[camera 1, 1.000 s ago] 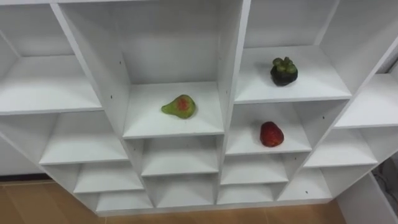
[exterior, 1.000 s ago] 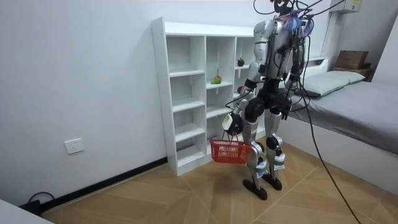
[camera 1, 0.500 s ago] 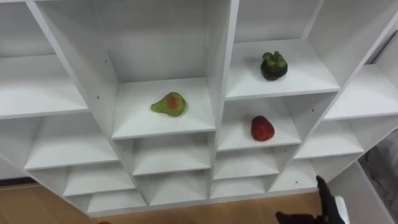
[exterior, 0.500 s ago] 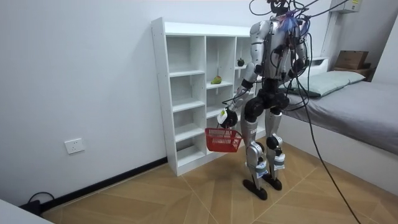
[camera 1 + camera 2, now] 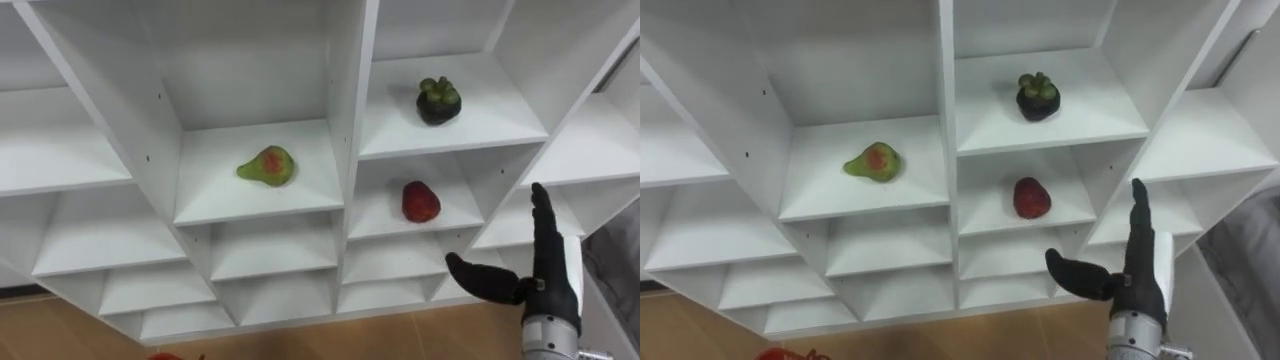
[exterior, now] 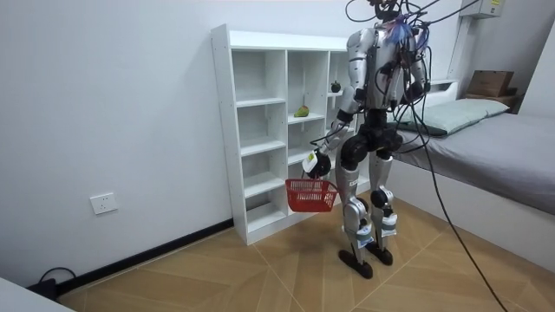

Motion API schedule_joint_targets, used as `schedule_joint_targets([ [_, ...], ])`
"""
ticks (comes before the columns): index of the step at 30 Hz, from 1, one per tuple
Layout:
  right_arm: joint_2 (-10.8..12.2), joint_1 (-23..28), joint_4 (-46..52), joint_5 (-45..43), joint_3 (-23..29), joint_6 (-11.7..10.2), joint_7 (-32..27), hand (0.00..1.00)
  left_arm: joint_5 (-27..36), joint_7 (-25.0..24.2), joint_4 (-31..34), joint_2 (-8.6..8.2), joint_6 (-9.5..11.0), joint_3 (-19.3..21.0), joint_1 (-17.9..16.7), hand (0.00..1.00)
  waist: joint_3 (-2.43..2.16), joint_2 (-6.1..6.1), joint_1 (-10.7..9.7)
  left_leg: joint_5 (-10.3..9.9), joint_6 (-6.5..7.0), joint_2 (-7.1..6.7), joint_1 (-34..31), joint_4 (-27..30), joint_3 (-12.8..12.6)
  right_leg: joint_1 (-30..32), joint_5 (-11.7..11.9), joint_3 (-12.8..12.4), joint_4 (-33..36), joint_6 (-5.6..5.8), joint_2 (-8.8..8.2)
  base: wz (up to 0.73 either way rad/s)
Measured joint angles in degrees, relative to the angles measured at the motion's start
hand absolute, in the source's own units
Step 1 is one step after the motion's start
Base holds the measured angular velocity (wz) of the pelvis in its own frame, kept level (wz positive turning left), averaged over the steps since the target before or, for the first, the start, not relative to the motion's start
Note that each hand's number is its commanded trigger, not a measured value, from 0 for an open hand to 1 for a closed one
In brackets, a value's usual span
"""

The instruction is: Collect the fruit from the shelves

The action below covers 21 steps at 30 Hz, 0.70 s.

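Note:
A white closet (image 5: 345,120) of open cubbies stands in front of me. A green pear with a red blush (image 5: 265,166) lies in a middle cubby. A dark mangosteen (image 5: 438,100) sits in the cubby to its upper right. A red fruit (image 5: 421,202) lies one shelf below that. My right hand (image 5: 542,285) is raised at the lower right, open, fingers straight and thumb spread, below and right of the red fruit, holding nothing. In the room view my left hand (image 6: 319,165) hangs at my side, shut on the handle of a red basket (image 6: 310,196).
I stand close to the closet (image 6: 260,130) on a wooden floor. A bed (image 6: 503,147) lies behind me on the room view's right. The other cubbies hold nothing. The red basket's rim (image 5: 780,354) peeks in at the bottom edge.
My right hand has risen into view at the lower right, towards the red fruit's cubby. The basket rose slightly in my left hand. The head camera shifted a little.

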State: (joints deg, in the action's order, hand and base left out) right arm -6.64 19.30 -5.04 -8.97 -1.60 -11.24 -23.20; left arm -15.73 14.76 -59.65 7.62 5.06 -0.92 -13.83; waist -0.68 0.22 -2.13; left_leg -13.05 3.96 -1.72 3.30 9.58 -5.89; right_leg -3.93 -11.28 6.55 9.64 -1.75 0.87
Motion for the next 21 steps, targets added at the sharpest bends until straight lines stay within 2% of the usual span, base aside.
schedule_joint_targets([
  [4,-0.02,0.48,1.6,0.13,-1.19,0.13,-0.07,0.0,0.21,-0.24,0.63,0.06,-0.05,-0.79,-0.29,1.0,-0.01,0.32,0.32,0.01,0.01,-0.05,-0.14,0.07,0.01,0.08,0.0,0.42,-0.04,0.0,-0.44,0.0],
  [6,-0.05,0.54,3.88,0.04,-2.33,0.13,-0.83,0.0,0.42,-0.34,0.6,0.15,-0.19,-1.68,-0.03,1.0,0.02,0.47,0.49,0.01,0.02,-0.09,-0.24,0.19,0.12,0.1,0.0,1.51,-0.03,0.0,-0.59,0.0],
  [13,-0.39,0.54,6.19,-0.35,-4.89,-0.15,-4.11,0.0,0.43,-0.71,0.02,0.67,-0.16,-4.14,0.24,1.0,0.06,0.36,0.86,0.01,0.02,-0.08,-0.18,0.17,0.16,0.03,0.0,1.53,-0.01,0.0,-0.58,0.0],
  [17,-0.79,0.46,9.34,-0.79,-6.49,-0.34,-4.6,0.0,0.19,-1.53,-2.15,1.24,-0.18,-4.96,0.41,1.0,0.18,0.13,0.98,0.01,0.02,-0.04,0.04,0.07,-0.03,-0.03,0.0,1.39,0.0,0.0,-0.5,-0.02],
  [21,-0.86,-0.21,10.58,-0.8,-6.75,-0.98,-4.64,0.0,0.37,-1.85,-3.45,1.31,-0.56,-6.07,0.6,1.0,0.5,-0.12,0.98,0.01,0.02,-0.08,0.12,0.04,-0.04,-0.08,0.0,1.35,-0.01,0.01,-0.53,0.0],
])
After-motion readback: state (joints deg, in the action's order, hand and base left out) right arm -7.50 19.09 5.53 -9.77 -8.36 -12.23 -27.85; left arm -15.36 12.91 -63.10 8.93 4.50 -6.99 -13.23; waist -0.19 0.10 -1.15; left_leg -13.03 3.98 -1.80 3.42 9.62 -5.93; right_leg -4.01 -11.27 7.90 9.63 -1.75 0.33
